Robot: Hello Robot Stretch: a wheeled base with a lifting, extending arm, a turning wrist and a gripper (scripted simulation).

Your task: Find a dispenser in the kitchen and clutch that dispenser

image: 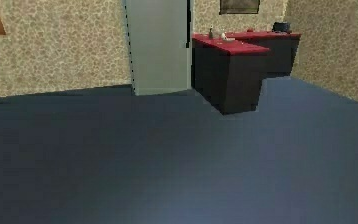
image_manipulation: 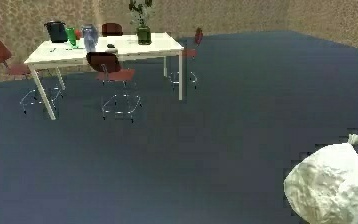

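My claw's state I cannot tell at this moment. I am at the searching step, and I cannot yet say which thing is the dispenser. A small pale thing (image: 219, 37) stands on the red-topped bench (image: 247, 45) ahead. A bluish bottle (image_manipulation: 89, 37) stands on the white bench (image_manipulation: 137, 43) at the side, near a green bottle (image_manipulation: 72, 41). I judge the red-topped bench belongs to the kitchen, so I should drive there slowly and look closely, keeping away from the white bag (image_manipulation: 330, 182) on the floor.
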